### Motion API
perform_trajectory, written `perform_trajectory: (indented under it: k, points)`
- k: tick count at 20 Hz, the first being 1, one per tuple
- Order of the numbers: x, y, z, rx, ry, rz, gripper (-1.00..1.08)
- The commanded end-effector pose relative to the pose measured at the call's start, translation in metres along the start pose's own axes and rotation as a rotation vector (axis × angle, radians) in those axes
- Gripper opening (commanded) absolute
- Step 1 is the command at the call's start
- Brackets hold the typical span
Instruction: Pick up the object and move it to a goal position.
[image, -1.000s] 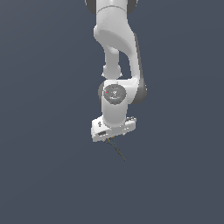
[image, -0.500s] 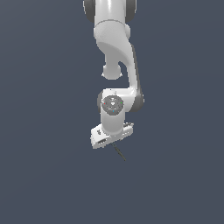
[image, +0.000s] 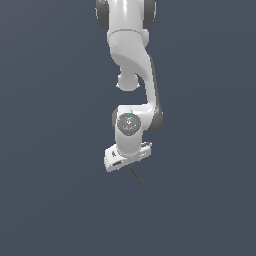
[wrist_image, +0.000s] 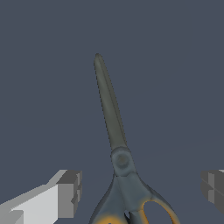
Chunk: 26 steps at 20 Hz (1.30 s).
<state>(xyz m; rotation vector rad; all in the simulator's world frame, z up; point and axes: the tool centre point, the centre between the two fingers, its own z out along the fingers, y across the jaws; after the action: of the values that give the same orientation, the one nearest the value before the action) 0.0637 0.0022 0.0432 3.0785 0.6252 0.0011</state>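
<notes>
The object, a small pair of scissors (wrist_image: 120, 159), lies flat on the dark floor with its thin dark blades closed and its orange and blue-grey handle loops cut off by the wrist view's edge. In the exterior view only its blade tip (image: 137, 176) pokes out from under the white hand. My gripper (wrist_image: 142, 190) is open. Its grey fingertips (wrist_image: 70, 192) stand wide apart on either side of the scissors' handle end, touching nothing. My gripper (image: 129, 164) hangs low, directly over the scissors.
The floor is a plain dark grey-blue surface in both views. The white arm (image: 131, 65) comes down from the top of the exterior view. No other objects or goal marker show.
The hand has come down steadily toward the scissors over the last second. The scissors have stayed where they lay, and the fingers remain apart.
</notes>
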Motion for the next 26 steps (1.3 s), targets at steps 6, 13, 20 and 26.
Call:
perform_trajectory:
  k: [6, 13, 20, 26]
  points:
    - [-0.001, 0.000, 0.033, 0.000, -0.001, -0.003, 1.00]
    - [0.000, 0.000, 0.035, 0.000, -0.001, -0.003, -1.00]
    - [0.000, 0.000, 0.035, 0.000, -0.001, -0.003, -1.00]
    - [-0.004, 0.006, 0.028, 0.000, -0.001, -0.003, -1.00]
